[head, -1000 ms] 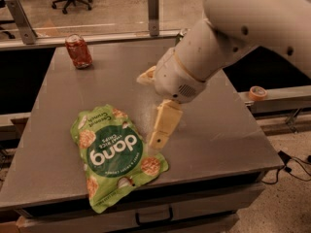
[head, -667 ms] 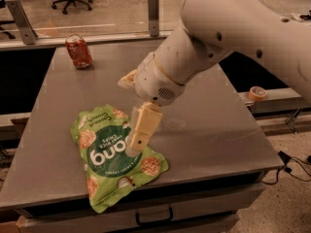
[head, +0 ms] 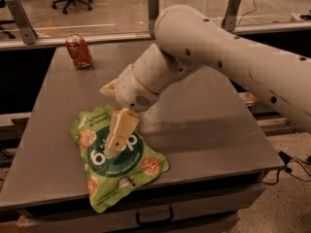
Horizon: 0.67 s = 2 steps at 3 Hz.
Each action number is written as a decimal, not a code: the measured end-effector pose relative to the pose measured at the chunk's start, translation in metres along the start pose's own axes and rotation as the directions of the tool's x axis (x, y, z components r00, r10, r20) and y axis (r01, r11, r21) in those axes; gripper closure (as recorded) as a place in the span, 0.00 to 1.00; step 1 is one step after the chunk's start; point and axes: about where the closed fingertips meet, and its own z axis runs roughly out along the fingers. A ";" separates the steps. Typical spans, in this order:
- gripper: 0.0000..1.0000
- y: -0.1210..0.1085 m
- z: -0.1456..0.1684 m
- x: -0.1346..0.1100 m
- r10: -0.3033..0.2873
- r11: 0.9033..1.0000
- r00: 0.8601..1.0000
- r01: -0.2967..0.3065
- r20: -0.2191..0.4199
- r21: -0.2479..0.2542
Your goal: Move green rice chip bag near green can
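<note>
— Where is your one camera looking from?
— You are looking down from above the near edge of the tabletop (head: pixel 204 130), facing across it toward the far floor (head: pixel 121 8), sitting close. The gripper (head: pixel 114 123) is hanging left of centre, over the green rice chip bag (head: pixel 121 169).

The rice chip bag (head: pixel 141 166) is lying flat on the bench (head: pixel 209 130) at its near-left, with its near end poking over the front edge. My claw (head: pixel 114 125) is hanging over the bag's middle, and my arm is reaching in from the right. A can (head: pixel 78 51) is sitting at the far-left corner, well apart from the bag.
</note>
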 end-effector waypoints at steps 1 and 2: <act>0.16 -0.013 0.020 0.007 0.038 0.999 0.999 -0.038 0.002 -0.024; 0.38 -0.016 0.032 0.015 0.078 0.996 0.997 -0.079 -0.005 -0.043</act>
